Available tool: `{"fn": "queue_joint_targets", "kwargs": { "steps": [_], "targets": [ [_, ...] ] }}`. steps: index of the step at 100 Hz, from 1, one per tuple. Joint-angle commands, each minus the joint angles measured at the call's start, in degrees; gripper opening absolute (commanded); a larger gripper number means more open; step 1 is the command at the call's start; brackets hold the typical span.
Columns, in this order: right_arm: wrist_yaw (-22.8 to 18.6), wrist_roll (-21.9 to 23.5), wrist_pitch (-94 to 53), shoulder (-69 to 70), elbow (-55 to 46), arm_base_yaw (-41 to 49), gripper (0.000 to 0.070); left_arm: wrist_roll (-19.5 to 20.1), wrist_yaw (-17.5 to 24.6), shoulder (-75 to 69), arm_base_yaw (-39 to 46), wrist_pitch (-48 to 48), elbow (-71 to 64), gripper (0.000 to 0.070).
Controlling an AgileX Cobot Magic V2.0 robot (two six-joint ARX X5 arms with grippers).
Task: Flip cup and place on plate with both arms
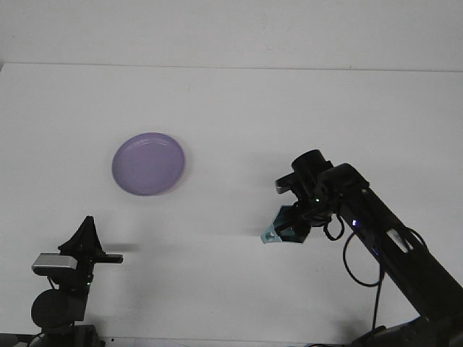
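Cup (283, 229), teal, sits clamped in the right tool (289, 225), low over the white counter (239, 108), well right of the purple plate (148, 163). Left tool (85, 238) is parked near-left, its opening unclear.

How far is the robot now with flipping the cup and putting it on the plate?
Done: the right gripper has picked up the teal cup. In hand: it holds the cup over the table, right of the purple plate. Left: placing the cup; the plate is empty, and the left gripper rests near its base.
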Motion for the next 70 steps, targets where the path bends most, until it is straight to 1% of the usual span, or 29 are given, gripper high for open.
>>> {"fn": "queue_joint_targets", "kwargs": {
  "steps": [1, 6, 24, 48, 64, 70],
  "targets": [
    [0.9, -1.6, -0.6, 2.7, 1.4, 0.7, 0.0004, -0.1, 0.1, -0.1, 0.0, 0.5, -1.2, 0.0012],
    [1.6, -1.7, -0.5, 4.4, 1.4, 1.0, 0.0004, -0.1, 0.0, -0.1, 0.0, 0.4, -1.2, 0.0012],
    [1.4, -2.6, -0.2, 8.0, 1.4, 0.9, 0.0004, -0.1, 0.0, -0.1, 0.0, 0.4, -1.2, 0.0012],
    [0.5, -4.1, 1.4, 8.4, 1.4, 0.9, 0.0012, -0.1, 0.0, -0.1, 0.0, 0.3, -1.2, 0.0012],
    [0.5, -4.3, 1.8, 8.4, 1.4, 0.9, 0.0015, -0.1, 0.0, -0.1, 0.0, 0.1, -1.2, 0.0012],
    [-0.3, -4.4, 2.2, 8.5, 1.4, 0.9, 0.0024, -0.1, 0.1, -0.1, 0.0, 0.1, -1.2, 0.0012]
  ]
}}
